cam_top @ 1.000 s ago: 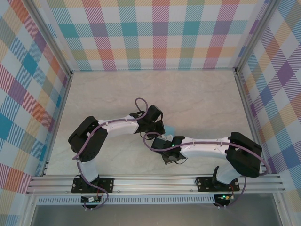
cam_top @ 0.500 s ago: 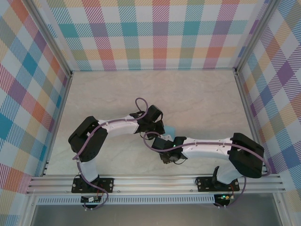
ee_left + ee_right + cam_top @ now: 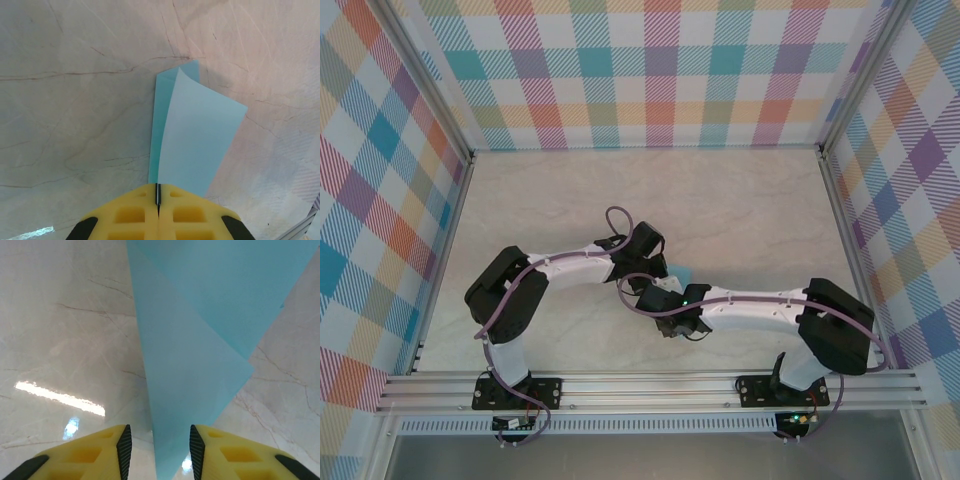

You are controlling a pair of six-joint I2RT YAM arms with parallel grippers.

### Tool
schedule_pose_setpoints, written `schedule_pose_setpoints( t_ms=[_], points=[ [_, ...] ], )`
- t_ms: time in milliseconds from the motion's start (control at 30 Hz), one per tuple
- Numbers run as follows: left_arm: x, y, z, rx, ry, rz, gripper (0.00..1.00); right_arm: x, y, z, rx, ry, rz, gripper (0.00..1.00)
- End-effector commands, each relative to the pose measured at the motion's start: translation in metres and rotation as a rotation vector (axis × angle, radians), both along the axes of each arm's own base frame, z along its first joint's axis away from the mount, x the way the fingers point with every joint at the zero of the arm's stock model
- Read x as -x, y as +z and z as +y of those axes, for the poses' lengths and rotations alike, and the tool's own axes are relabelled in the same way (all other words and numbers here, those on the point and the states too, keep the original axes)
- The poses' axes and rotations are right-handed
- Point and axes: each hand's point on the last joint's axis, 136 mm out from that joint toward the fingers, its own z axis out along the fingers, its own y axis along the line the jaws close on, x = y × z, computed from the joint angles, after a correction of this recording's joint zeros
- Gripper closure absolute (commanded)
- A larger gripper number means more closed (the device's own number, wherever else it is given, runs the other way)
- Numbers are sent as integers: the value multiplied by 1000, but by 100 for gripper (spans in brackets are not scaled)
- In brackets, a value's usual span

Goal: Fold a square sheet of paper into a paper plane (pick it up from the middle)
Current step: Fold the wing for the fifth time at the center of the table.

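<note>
Between the tight-pressed jaws of the left gripper (image 3: 158, 192), the folded sheet of paper (image 3: 195, 135) is pinched by its near edge, upper layer curling off the table (image 3: 75, 100). The right gripper (image 3: 160, 446) stands parted around the sheet's pointed flap, not clamping it. Closing off-centre would likely skew the crease; pulling against the left pinch could tear it.

Top camera overhead, looking down, wrist cameras close above the table (image 3: 75, 100), both sharing the paper plane (image 3: 190, 365)
</note>
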Motion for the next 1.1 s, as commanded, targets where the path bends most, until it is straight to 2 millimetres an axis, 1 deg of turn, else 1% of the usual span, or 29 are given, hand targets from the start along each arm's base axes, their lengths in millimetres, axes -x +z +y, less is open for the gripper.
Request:
schedule_pose_setpoints(
  t_ms=[0, 133, 233, 300, 333, 467, 533, 567, 600, 667, 733, 800, 900, 967, 1067],
  points=[
    [-1, 7, -2, -1, -12, -4, 100, -14, 5, 7, 16, 7, -59, 68],
    [-1, 7, -1, -3, -9, -5, 100, -16, 2, 4, 19, -3, -74, 73],
    [-1, 7, 0, -4, -8, -6, 100, -15, 2, 2, 5, -8, -84, 80],
    [-1, 9, 0, -2, -8, -10, 100, -16, 1, -1, 6, -10, -89, 88],
    [-1, 10, 0, -2, -6, -11, 100, -15, 0, -2, 4, -7, -89, 90],
    [-2, 13, 2, -1, 1, -23, 100, -16, -4, -6, -19, -24, -75, 96],
    [-4, 16, 3, 3, 6, -27, 97, -15, -6, -7, -52, -25, -50, 97],
    [-5, 17, 3, 5, 8, -31, 95, -15, -5, -5, -81, -26, -39, 98],
    [-5, 18, 4, 6, 10, -34, 90, -13, -6, -2, -115, -15, -21, 98],
    [-7, 21, 6, 10, 16, -39, 83, -12, -5, 2, -186, -10, 1, 99],
    [-8, 27, 8, 15, 21, -53, 70, -9, -5, 7, -291, 1, 44, 99],
    [-11, 36, 12, 22, 37, -82, 54, -8, -5, 7, -390, -17, 72, 99],
    [-13, 49, 16, 45, 50, -126, 40, -11, -1, 6, -525, -41, 98, 99],
    [-13, 55, 17, 66, 52, -147, 37, -10, 0, 3, -589, -52, 118, 98],
    [-12, 57, 15, 90, 39, -164, 39, -13, 3, -2, -672, -82, 144, 98]
  ],
)
